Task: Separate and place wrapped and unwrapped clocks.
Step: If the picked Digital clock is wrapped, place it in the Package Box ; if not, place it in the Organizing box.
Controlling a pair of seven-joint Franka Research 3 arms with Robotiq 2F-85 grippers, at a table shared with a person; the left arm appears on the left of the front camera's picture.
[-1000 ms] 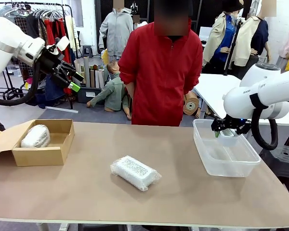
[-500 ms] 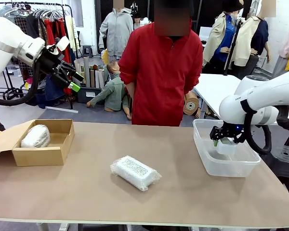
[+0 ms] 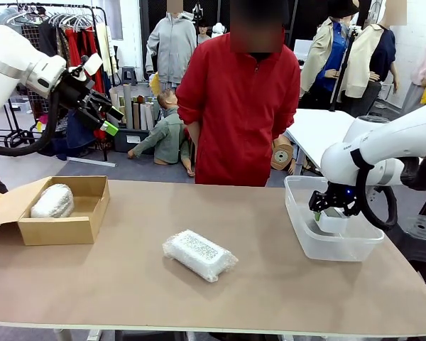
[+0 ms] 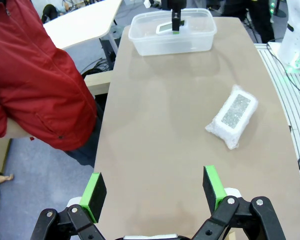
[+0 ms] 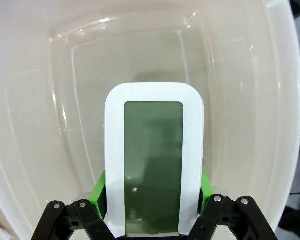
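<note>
A bare white clock (image 5: 154, 160) with a greenish-grey screen is held inside the clear plastic bin (image 3: 309, 241), just above its floor, with my right gripper (image 3: 329, 211) shut on it. From the left wrist it appears far off as the clock (image 4: 166, 28) in the bin (image 4: 140, 37). One bubble-wrapped clock (image 3: 199, 254) lies mid-table, also seen as the wrapped clock (image 4: 233, 115). Another wrapped clock (image 3: 52, 201) rests in the cardboard box (image 3: 60, 229) at the left. My left gripper (image 3: 108, 119) hangs open high above the box, its green pads (image 4: 212, 186) wide apart.
A person in a red jacket (image 3: 238, 99) stands at the far side of the table, arms behind the back. The box's flap (image 3: 3, 206) sticks out at the left edge. Another white table (image 3: 309, 131) stands behind the bin.
My right gripper has lowered the bare clock down into the plastic bin. The left arm and both wrapped clocks have stayed still.
</note>
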